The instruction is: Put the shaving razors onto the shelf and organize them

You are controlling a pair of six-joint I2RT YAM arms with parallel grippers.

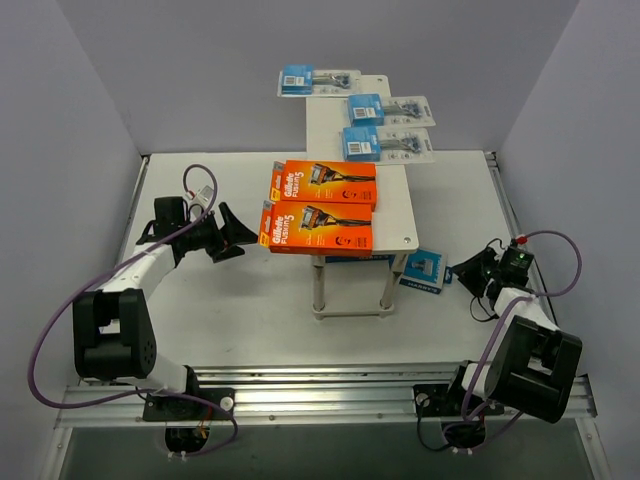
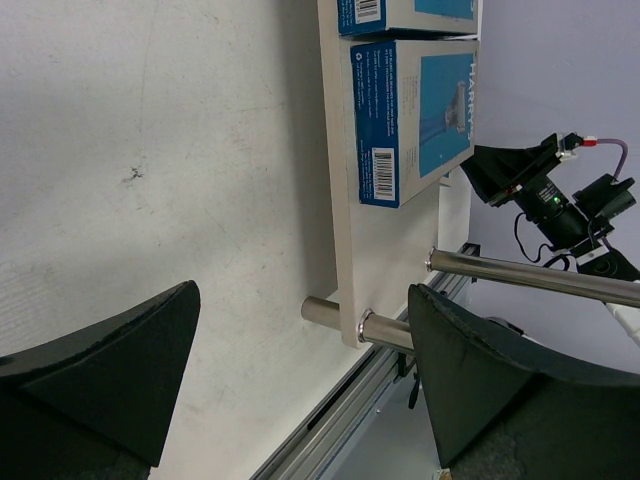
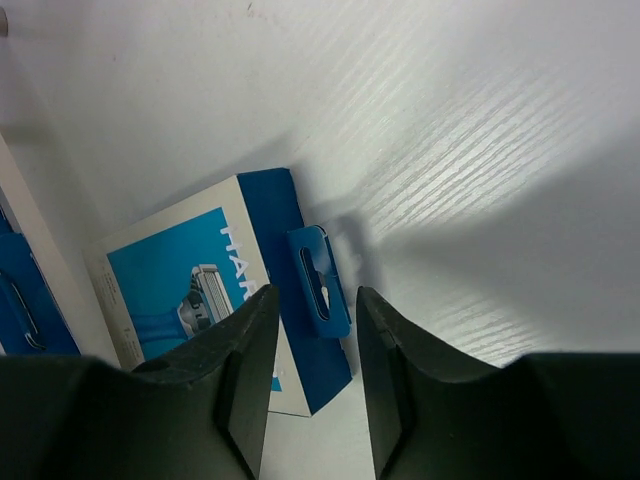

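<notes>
A white desk [image 1: 230, 320] boxed in by pale walls, with the shelf [image 1: 400, 200] at its centre. Three blister packs [image 1: 390, 108] lie at the far end of its wood-grain top and two orange boxes [image 1: 325, 183] at the near end.

We see the right fingers [image 3: 250, 350] parted by a narrow gap and grasping nothing. A blue-and-white box [image 3: 190, 300] lies just beyond their tips, and its hang tab shows straight ahead through the gap. From the top view that box appears to lie on the desk, just beside the shelf.

The left fingers [image 2: 120, 370] are spread wide and empty. The edge of the lower tier and a metal leg stand ahead of them, well apart from either finger.

We judge this to be the grasping step for the blue-and-white box. We see that box loose on the desk, so the placing is not yet done. The next move calls for bringing the right fingers forward and closing them on the hang tab. A lift may then be needed to set the box on the shelf.
</notes>
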